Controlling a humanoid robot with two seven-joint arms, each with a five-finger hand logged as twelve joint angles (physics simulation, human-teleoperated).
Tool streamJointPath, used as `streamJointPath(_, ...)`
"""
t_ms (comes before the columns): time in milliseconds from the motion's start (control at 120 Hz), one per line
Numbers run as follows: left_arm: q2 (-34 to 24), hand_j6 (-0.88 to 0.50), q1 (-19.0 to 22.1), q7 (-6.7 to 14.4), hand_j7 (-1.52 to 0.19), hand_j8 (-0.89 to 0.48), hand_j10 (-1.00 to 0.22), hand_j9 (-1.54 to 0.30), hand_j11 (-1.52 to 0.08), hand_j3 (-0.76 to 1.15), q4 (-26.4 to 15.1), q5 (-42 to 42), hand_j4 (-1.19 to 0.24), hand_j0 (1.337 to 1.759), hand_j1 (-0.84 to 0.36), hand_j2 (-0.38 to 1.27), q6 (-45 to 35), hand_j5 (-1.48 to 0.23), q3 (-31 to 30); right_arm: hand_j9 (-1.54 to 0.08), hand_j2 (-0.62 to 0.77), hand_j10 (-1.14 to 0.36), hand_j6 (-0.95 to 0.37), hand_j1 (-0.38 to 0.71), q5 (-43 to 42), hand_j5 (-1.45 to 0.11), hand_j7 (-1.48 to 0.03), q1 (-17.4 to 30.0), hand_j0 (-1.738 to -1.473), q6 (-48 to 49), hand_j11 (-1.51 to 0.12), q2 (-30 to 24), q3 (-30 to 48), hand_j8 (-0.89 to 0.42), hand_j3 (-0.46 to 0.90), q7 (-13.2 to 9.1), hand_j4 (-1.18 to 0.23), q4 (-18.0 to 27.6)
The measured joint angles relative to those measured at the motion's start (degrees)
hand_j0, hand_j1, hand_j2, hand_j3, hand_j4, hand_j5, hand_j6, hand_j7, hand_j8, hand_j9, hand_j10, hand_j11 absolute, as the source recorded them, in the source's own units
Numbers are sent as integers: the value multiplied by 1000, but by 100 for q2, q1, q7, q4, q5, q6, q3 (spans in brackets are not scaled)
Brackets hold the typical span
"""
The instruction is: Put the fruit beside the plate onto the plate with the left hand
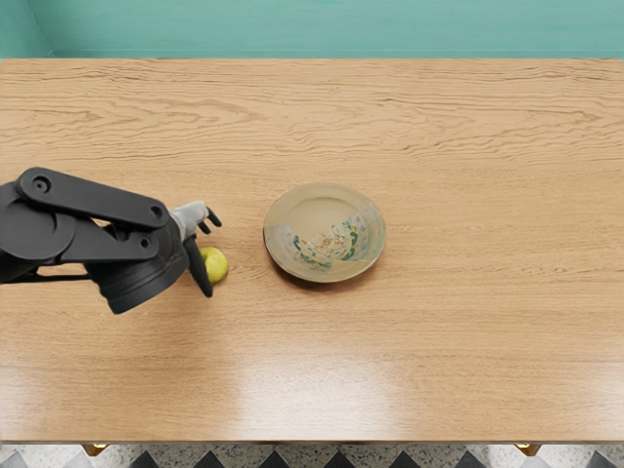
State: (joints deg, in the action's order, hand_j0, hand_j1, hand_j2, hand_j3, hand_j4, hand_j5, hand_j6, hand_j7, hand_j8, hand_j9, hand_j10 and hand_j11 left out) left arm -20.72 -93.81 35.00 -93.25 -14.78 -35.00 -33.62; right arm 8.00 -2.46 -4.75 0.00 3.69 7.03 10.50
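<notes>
Left arm: You see a dark, jointed limb coming in from the picture's left edge. It lies low over the left part of the desk, and its bulky wrist end is turned toward the plate.
Left hand: Look at the arm's far end, where a grey palm shows above the dark wrist. It sits just beside the fruit, on the fruit's left and upper-left side, close enough that the two overlap in this view.
Hand state: You can tell here that the hand is open, not closed on the fruit, because its fingers are spread apart.
Fruit: You will find a small, round, yellow-green fruit on the desk, left of the plate. It is near the plate but apart from it, with a strip of bare wood between them. The hand covers its left edge, and it is not on the plate.
Plate: This is a round, pale dish with a green and brownish pattern across its lower half. It lies flat near the middle of the desk.
Desk: Light wood with a wavy grain fills most of your view, and a soft sheen shows toward the near edge.
Background: A teal wall runs beyond the far edge. A thin strip of chequered floor shows below the near edge.
</notes>
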Motion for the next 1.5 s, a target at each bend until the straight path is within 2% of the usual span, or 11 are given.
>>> streamJointPath(283,120,-254,12,0,-330,-254,-254,-330,-329,0,37,248,-254,1658,45,51,-1,-330,-7,-45,-7,-35,-35,-307,0,-45,-45,-65,-1658,3,-45,0,0,-35,0,-7,-35,4)
streamJointPath(567,376,-355,21,-1,-457,-322,-353,-474,-459,0,219,265,-355,1658,-74,71,-1,-457,-211,-45,-7,-35,-35,-307,0,-45,-45,-86,-1658,1,-45,0,0,-35,0,-11,-35,5)
streamJointPath(633,414,-348,19,-8,-484,-262,-403,-586,-523,0,235,239,-412,1658,-133,81,1,-510,-253,-45,-7,-35,-35,-307,0,-45,-45,-87,-1658,1,-45,0,0,-35,0,-13,-35,5)
streamJointPath(825,455,-338,3,-11,-516,-254,-574,-623,-751,0,252,231,-592,1657,-325,126,2,-724,-295,-45,-7,-35,-35,-308,0,-45,-45,-88,-1658,5,-45,0,0,-35,0,-17,-35,5)
streamJointPath(917,461,-359,3,-15,-503,-285,-659,-590,-870,0,272,228,-509,1655,-386,203,9,-842,-303,-45,-7,-35,-35,-308,0,-45,-45,-88,-1658,5,-45,0,0,-35,0,-17,-35,5)
streamJointPath(1017,516,-262,11,-4,-684,-217,-734,-727,-985,0,302,217,-476,1652,-426,299,-4,-938,-338,-45,-7,-35,-35,-308,1,-45,-45,-91,-1658,7,-45,0,0,-35,0,-18,-35,5)
streamJointPath(1083,524,-297,11,-17,-649,-212,-770,-760,-1032,0,318,201,-444,1651,-427,281,4,-981,-356,-45,-7,-35,-35,-308,0,-45,-45,-94,-1658,7,-45,0,0,-35,0,-18,-35,5)
streamJointPath(1192,584,-200,4,5,-783,-158,-809,-830,-1082,0,322,236,-415,1651,-437,274,-35,-1020,-376,-45,-7,-35,-35,-308,0,-45,-45,-96,-1658,4,-45,0,0,-35,0,-18,-35,4)
streamJointPath(1258,586,-236,-19,9,-739,-191,-825,-778,-1100,0,317,261,-387,1651,-453,299,-37,-1045,-379,-45,-7,-35,-35,-308,0,-45,-45,-96,-1658,4,-45,0,0,-35,0,-18,-35,2)
streamJointPath(1300,578,-288,-52,8,-814,-292,-833,-825,-1109,0,307,268,-376,1652,-463,326,-22,-1063,-378,-45,-7,-35,-35,-308,0,-45,-45,-96,-1658,6,-45,0,0,-35,0,-18,-35,2)
streamJointPath(1500,560,-318,-373,0,-1037,-393,-847,-1038,-1147,0,248,262,-540,1650,-385,503,23,-1132,-377,-45,-7,-35,-35,-307,0,-45,-45,-98,-1658,8,-45,0,0,-35,0,-18,-35,4)
